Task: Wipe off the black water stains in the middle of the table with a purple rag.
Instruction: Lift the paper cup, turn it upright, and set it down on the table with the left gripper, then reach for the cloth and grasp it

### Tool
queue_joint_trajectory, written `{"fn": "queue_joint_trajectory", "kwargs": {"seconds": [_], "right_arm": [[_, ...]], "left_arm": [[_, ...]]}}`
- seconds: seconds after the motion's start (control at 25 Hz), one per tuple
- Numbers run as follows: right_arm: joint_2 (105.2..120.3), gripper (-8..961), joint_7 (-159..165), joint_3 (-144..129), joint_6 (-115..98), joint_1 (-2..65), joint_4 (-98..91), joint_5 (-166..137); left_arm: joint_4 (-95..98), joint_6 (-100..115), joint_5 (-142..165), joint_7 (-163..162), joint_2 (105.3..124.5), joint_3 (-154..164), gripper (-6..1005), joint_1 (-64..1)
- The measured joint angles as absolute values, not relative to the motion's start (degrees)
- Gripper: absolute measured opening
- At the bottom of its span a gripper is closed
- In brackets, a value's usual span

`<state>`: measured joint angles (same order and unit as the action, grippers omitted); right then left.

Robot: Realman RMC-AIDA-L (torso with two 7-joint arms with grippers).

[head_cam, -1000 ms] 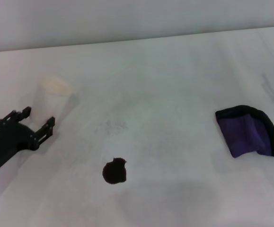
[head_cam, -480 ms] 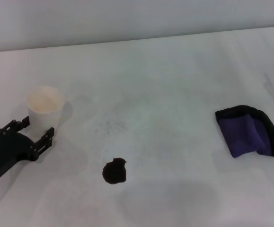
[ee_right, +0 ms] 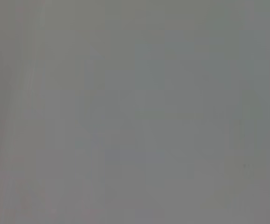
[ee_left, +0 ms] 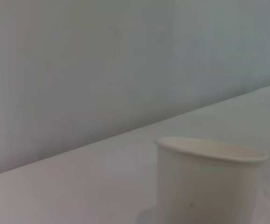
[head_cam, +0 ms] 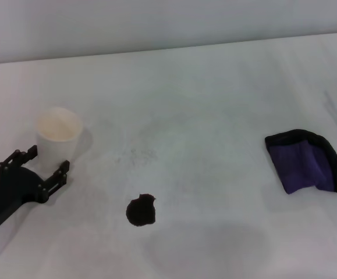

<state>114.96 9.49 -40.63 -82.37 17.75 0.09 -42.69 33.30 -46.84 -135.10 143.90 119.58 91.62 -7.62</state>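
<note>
Purple cloth, head view: you are looking at the purple rag [head_cam: 304, 161] lying folded on the table [head_cam: 215, 104], far out on the robot's right side, its black-edged long side slanting down and away from the centre.
Stain, head view: the black water stains [head_cam: 141, 210] are sitting as 1 dark blot near the table's middle, well apart from the rag and to its left.
Left arm, head view: the left gripper [head_cam: 39, 167] is resting low at the left edge, fingers spread apart and holding the white paper cup [head_cam: 58, 138] between its tips.
Bearing, head view: from that gripper the rag is lying clear across the table, past the blot, so you are likely wanting the right arm for the pick; it is not showing in this view.
Left wrist view: you are seeing the cup [ee_left: 208, 179] upright and close ahead on the tabletop, wall behind; no rag and no blot are showing.
Right wrist view: you are getting only a flat grey field, so nothing is telling you where that gripper is or how it stands.
</note>
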Motion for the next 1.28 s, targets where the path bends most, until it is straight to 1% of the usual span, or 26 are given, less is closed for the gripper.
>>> {"fn": "queue_joint_trajectory", "kwargs": {"seconds": [0.12, 0.56, 0.72, 1.04, 1.2, 1.28], "right_arm": [[114.96, 850, 9.49, -40.75, -82.43, 17.75, 0.21, -42.71], [114.96, 850, 9.48, -40.87, -82.45, 17.68, 0.35, -42.72], [114.96, 850, 9.42, -40.87, -82.49, 17.56, 0.35, -42.72], [114.96, 851, 8.33, -40.68, -83.77, 16.84, 0.35, -42.67], [114.93, 851, 11.78, -40.42, -84.58, 16.33, -0.04, -42.45], [114.81, 851, 19.61, -40.78, -83.43, 15.54, -2.80, -42.63]], "left_arm": [[33.23, -46.85, -135.13, 144.06, 119.60, 91.93, 731, -7.51], [32.90, -47.58, -135.27, 144.20, 119.62, 92.85, 830, -5.55], [32.86, -50.10, -136.69, 145.25, 119.61, 92.85, 838, -3.91], [31.43, -59.06, -144.63, 150.91, 119.38, 92.51, 847, 1.31], [28.01, -62.36, -150.43, 153.16, 119.35, 92.30, 847, 1.97], [24.86, -64.46, -154.76, 154.41, 119.31, 92.22, 847, 1.70]]}}
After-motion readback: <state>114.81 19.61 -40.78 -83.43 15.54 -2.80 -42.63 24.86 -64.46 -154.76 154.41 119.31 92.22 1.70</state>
